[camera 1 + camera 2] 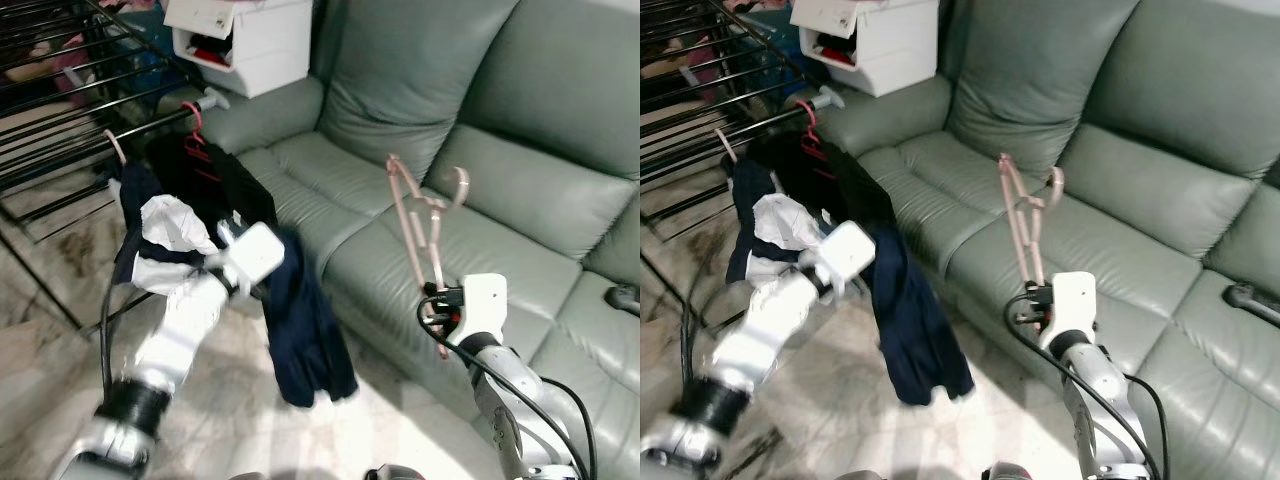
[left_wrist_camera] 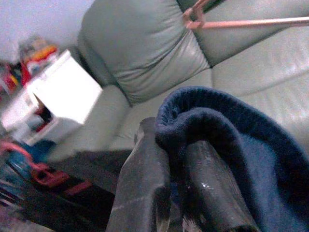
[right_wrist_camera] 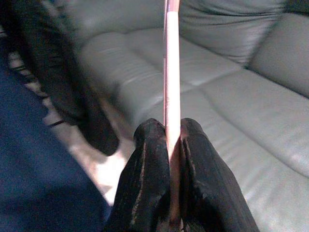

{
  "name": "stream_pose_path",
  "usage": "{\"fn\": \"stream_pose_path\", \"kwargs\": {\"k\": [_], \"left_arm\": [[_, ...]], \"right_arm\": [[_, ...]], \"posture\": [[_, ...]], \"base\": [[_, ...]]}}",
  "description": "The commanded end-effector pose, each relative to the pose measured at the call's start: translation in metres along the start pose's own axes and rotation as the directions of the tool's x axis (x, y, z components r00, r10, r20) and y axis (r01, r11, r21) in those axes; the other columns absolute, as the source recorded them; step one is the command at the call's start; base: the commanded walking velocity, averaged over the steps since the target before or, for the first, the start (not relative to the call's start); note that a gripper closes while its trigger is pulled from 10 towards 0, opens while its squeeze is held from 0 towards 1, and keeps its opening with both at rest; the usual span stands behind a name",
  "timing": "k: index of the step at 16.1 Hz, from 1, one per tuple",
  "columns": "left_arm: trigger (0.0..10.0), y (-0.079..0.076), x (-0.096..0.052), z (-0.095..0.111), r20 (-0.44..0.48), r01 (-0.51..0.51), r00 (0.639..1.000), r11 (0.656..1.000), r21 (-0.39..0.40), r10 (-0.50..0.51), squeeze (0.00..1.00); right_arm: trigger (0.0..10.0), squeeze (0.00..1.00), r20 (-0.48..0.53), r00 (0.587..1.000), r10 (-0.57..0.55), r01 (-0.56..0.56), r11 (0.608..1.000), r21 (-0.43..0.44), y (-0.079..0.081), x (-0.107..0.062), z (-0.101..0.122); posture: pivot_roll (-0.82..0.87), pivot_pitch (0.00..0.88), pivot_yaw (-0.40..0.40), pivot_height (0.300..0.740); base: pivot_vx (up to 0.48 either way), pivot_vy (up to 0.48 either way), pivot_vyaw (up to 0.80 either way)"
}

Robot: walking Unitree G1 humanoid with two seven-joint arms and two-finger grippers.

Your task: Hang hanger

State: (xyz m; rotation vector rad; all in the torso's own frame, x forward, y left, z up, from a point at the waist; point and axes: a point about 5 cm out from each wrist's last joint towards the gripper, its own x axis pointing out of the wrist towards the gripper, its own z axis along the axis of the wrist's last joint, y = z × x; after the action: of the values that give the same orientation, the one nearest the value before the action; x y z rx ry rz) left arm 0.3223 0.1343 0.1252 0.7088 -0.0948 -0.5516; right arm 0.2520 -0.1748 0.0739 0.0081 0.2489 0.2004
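While left hand grips navy garment [image 1: 300, 330], right hand [image 3: 166, 145] pinches hanger [image 1: 420, 230].

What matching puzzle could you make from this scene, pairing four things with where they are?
Things:
1. pink hanger
2. navy garment
3. white box
4. red hanger

Places:
A. on the sofa's arm
B. pinched in the right gripper, held upright
C. on the black drying rack
D. gripped by the left gripper

Pairs: 1-B, 2-D, 3-A, 4-C
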Motion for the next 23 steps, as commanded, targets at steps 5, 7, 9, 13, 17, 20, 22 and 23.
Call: {"fn": "stream_pose_path", "kwargs": {"k": [5,7,9,13,17,20,22,23], "left_arm": [[10.0,0.036,0.002,-0.032,-0.169,-0.005,0.985,0.977,0.211,0.041,0.00],[10.0,0.053,-0.006,-0.049,-0.267,-0.036,0.958,0.965,0.259,0.108,0.00],[10.0,0.056,-0.006,-0.051,-0.266,-0.043,0.957,0.964,0.262,0.115,0.00],[10.0,0.055,-0.006,-0.060,-0.305,-0.038,0.943,0.953,0.301,0.134,0.00],[10.0,0.062,-0.010,-0.066,-0.330,-0.071,0.925,0.937,0.341,0.190,0.00],[10.0,0.066,-0.015,-0.074,-0.364,-0.077,0.907,0.932,0.353,0.213,0.00],[10.0,0.067,-0.015,-0.071,-0.333,-0.073,0.925,0.945,0.319,0.184,0.00],[10.0,0.065,-0.014,-0.069,-0.315,-0.069,0.934,0.949,0.308,0.170,0.00]], "right_arm": [[10.0,0.00,0.065,0.982,0.180,-0.178,0.984,-0.026,0.016,0.000,0.020],[10.0,0.00,0.068,0.942,0.329,-0.329,0.944,-0.012,0.031,-0.007,0.024],[10.0,0.00,0.047,0.903,0.428,-0.428,0.904,0.000,0.039,-0.014,0.024],[10.0,0.00,-0.022,0.816,0.578,-0.578,0.816,0.004,0.043,-0.026,0.026],[10.0,0.00,-0.099,0.739,0.667,-0.666,0.745,0.041,0.043,-0.040,0.022],[10.0,0.00,-0.156,0.702,0.695,-0.697,0.715,0.047,0.041,-0.047,0.019],[10.0,0.00,-0.196,0.700,0.687,-0.690,0.721,0.059,0.036,-0.049,0.014],[10.0,0.00,-0.211,0.702,0.680,-0.683,0.727,0.067,0.035,-0.049,0.013]], "posture": [[-0.01,0.000,0.028,0.740],[-0.02,0.000,0.031,0.740],[-0.02,0.000,0.031,0.740],[-0.03,0.000,0.037,0.740],[-0.03,0.000,0.038,0.740],[-0.03,0.000,0.039,0.740],[-0.03,0.000,0.039,0.740],[-0.03,0.000,0.039,0.740]], "base": [[0.000,0.000,0.00],[0.000,0.000,0.00],[0.000,0.000,0.00],[0.000,0.000,0.00],[0.000,0.000,0.00],[0.000,0.000,0.00],[0.000,0.000,0.00],[0.000,0.000,0.00]]}}
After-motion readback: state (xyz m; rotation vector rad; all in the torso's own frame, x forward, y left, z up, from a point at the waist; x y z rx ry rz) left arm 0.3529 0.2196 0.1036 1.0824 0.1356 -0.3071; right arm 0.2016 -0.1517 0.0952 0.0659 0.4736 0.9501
